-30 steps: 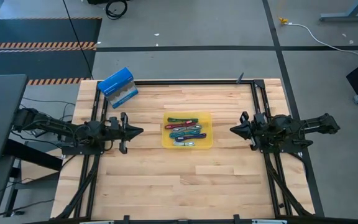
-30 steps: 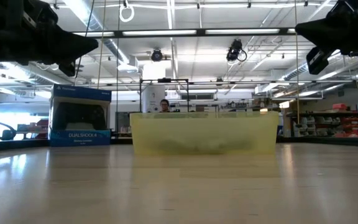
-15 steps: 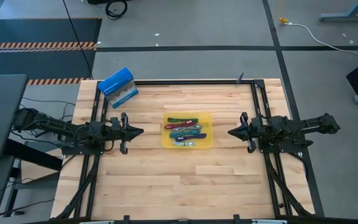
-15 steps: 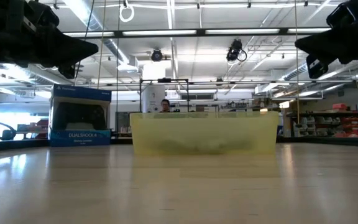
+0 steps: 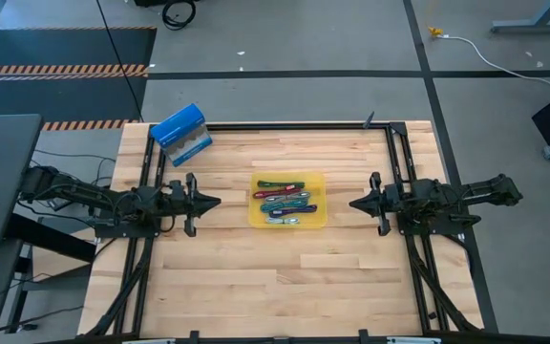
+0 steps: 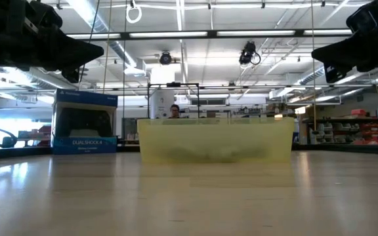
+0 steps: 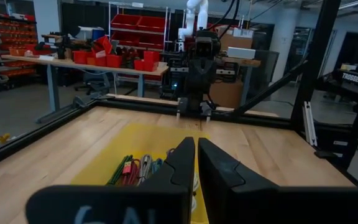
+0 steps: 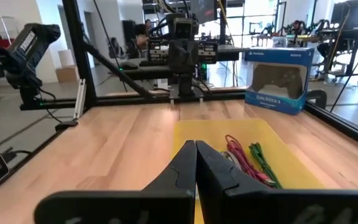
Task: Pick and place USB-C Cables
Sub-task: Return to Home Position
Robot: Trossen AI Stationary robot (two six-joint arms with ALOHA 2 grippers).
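Several short coloured USB-C cable bundles (image 5: 285,202) lie inside a shallow yellow tray (image 5: 316,179) at the middle of the table; in the left wrist view they show as green, red and grey cables (image 7: 135,171), in the right wrist view as red and green cables (image 8: 247,158). My left gripper (image 5: 216,202) hovers above the table left of the tray, shut and empty, pointing at it. My right gripper (image 5: 353,204) hovers right of the tray, shut and empty, also pointing at it. In the low view the tray's wall (image 6: 215,139) hides the cables.
A blue box (image 5: 180,133) with a game controller pictured on it stands at the table's far left corner. A black frame (image 5: 392,143) runs along the far, left and right sides. Bare wood lies around the tray. A person (image 6: 173,111) shows far behind the table.
My right gripper has sunk a little and turned, staying shut. The left arm and the cables have kept still.
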